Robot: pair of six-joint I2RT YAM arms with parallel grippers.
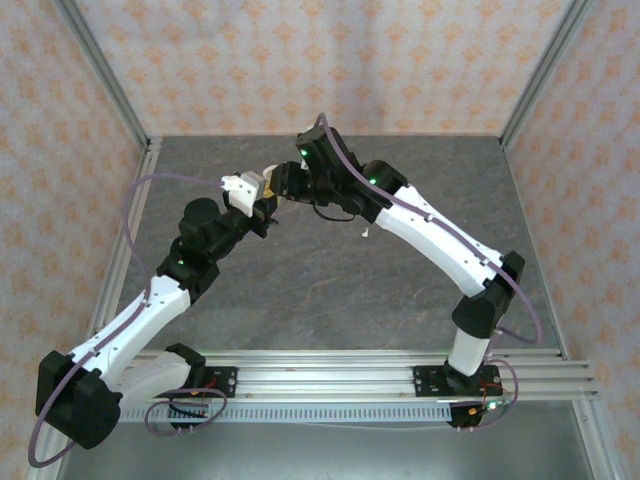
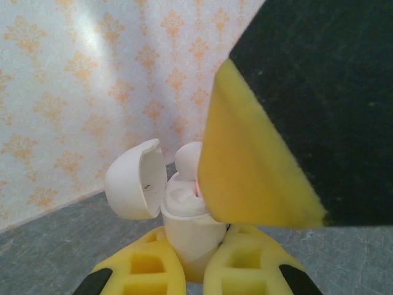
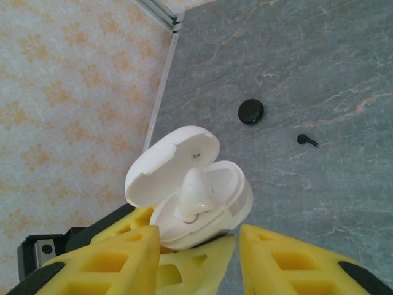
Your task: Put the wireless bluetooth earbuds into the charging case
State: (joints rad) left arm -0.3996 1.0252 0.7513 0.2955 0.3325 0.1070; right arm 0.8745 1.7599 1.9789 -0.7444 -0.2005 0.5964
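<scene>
left gripper (image 2: 196, 241): pressed together on the lower body of the charging case (image 2: 191, 228), one yellow finger on each side. It holds the case clear of the table, opening turned toward the right arm.
charging case, lid: white lid (image 3: 172, 157) hinged open and swung back; in the left wrist view it stands to the left of the body.
charging case, body: a rounded white shell. In the right wrist view it sits just beyond the right fingers, with the left fingers (image 3: 184, 261) showing beneath it.
white earbud (image 3: 195, 193): seated in the open case with its stem down in the cavity. In the left wrist view its rounded end (image 2: 187, 158) pokes above the rim. I cannot tell whether it is fully seated.
right gripper (image 3: 196, 236): fingers spread, pinching nothing, tips close on either side of the case. One yellow pad (image 2: 245, 166) covers the right half of the left wrist view, right beside the case.
top view: the two grippers meet nose to nose over the far middle of the table (image 1: 330, 300), left gripper (image 1: 262, 205) and right gripper (image 1: 283, 186).
black earbud (image 3: 307, 141): lying loose on the grey table, well apart from the case.
black round object (image 3: 251, 112): on the table near the black earbud; what it is I cannot tell.
small white piece (image 1: 365, 233): on the table beside the right arm, too small to identify.
</scene>
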